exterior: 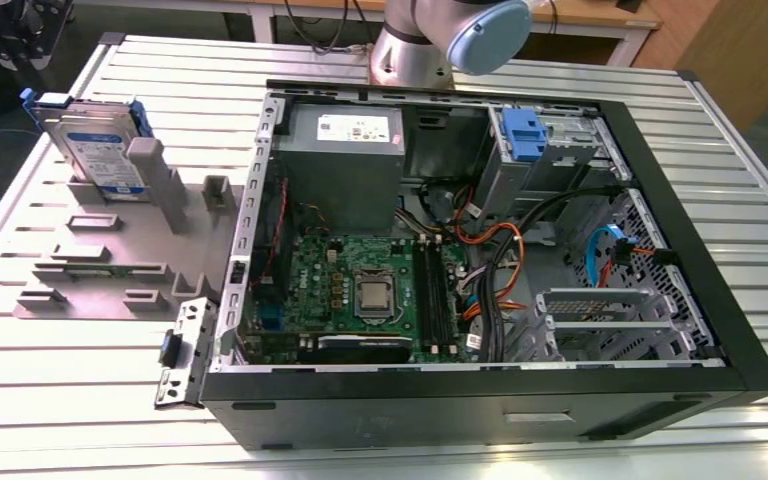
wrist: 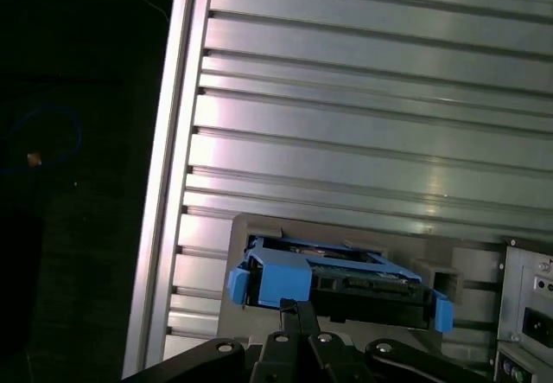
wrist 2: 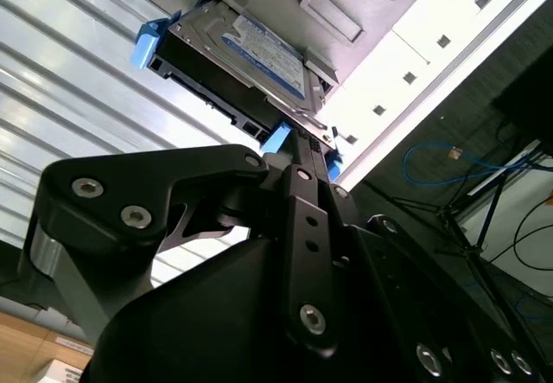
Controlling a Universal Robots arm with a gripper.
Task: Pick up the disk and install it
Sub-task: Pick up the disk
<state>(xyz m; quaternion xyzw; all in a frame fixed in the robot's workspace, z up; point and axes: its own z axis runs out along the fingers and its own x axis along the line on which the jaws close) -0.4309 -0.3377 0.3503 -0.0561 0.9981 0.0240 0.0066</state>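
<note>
Pincer (wrist: 292,309), seen in the first wrist view drawn narrow with tips together and holding nothing, hangs near the disk (exterior: 95,150). That disk stands on edge in a grey holder (exterior: 104,255) on the tabletop (exterior: 77,390), beside the open computer case (exterior: 491,410), toward the exterior view's left. Judged rigid, dense and shock-sensitive, it is best taken across its two flat faces near the upper edge, clear of the blue carrier frame's tabs.
</note>
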